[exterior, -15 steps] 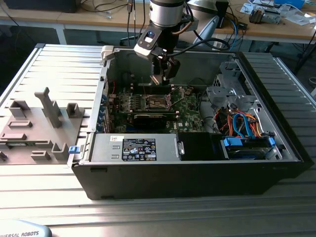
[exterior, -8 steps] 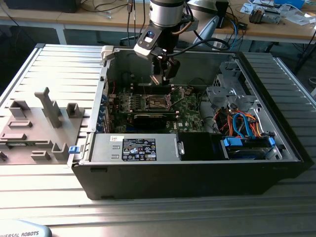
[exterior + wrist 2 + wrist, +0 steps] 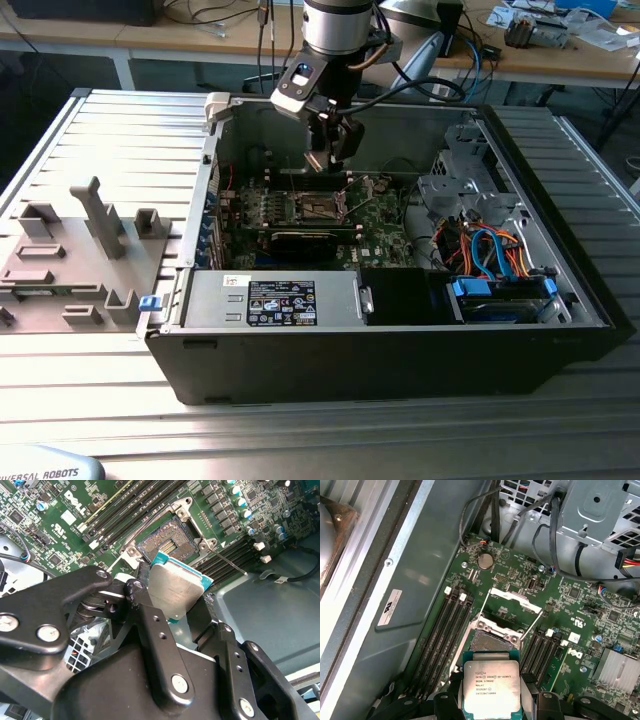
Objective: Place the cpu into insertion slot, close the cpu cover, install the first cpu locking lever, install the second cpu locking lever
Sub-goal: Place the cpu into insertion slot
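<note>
My gripper [image 3: 328,160] hangs inside the open computer case, shut on the cpu [image 3: 491,687], a flat square chip with a silvery top and teal edge. In both wrist views the black fingers [image 3: 142,597] clamp two opposite edges of the cpu [image 3: 175,592]. It hovers tilted just above and beside the insertion slot [image 3: 492,640], whose dark pin field [image 3: 167,545] lies bare. The cpu cover [image 3: 516,601] stands raised at the slot's far edge. Two thin locking levers [image 3: 532,625] stick up, unlatched, on either side of the insertion slot [image 3: 320,207].
Black memory slots [image 3: 445,630] flank the socket. One set of them [image 3: 305,240] lies just in front of it, then the power supply [image 3: 270,300]. A drive cage [image 3: 460,170] and coloured cables [image 3: 490,250] are at the exterior view's right. A grey fixture plate [image 3: 70,250] lies outside the case.
</note>
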